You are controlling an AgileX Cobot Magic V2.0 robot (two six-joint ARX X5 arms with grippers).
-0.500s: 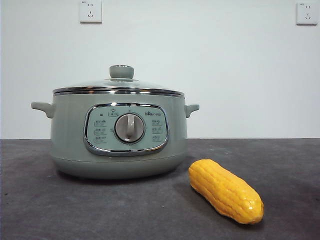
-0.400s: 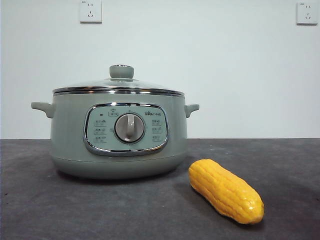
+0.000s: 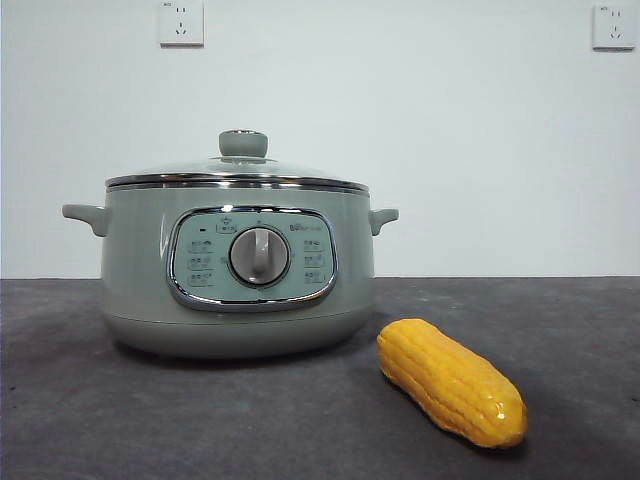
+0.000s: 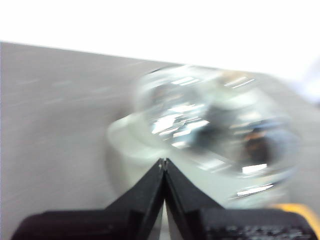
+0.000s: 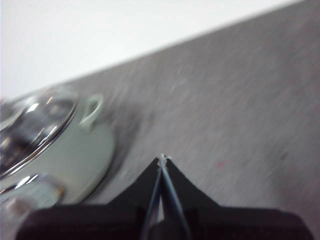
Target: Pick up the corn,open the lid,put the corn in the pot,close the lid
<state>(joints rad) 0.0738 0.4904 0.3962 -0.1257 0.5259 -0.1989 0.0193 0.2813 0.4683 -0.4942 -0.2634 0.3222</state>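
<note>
Corn lies on the dark desk, in front of the pot and toward its side, close to it but not touching. Lid sits closed on the pot, with its knob on top. Left gripper has its fingers pressed together and holds nothing; it is out to the side of the blurred pot, and a small yellow part of the corn shows beside one finger. Right gripper also has its fingers together, empty, over the bare desk beside the pot handle. Corn is apart from both pairs of fingers.
</note>
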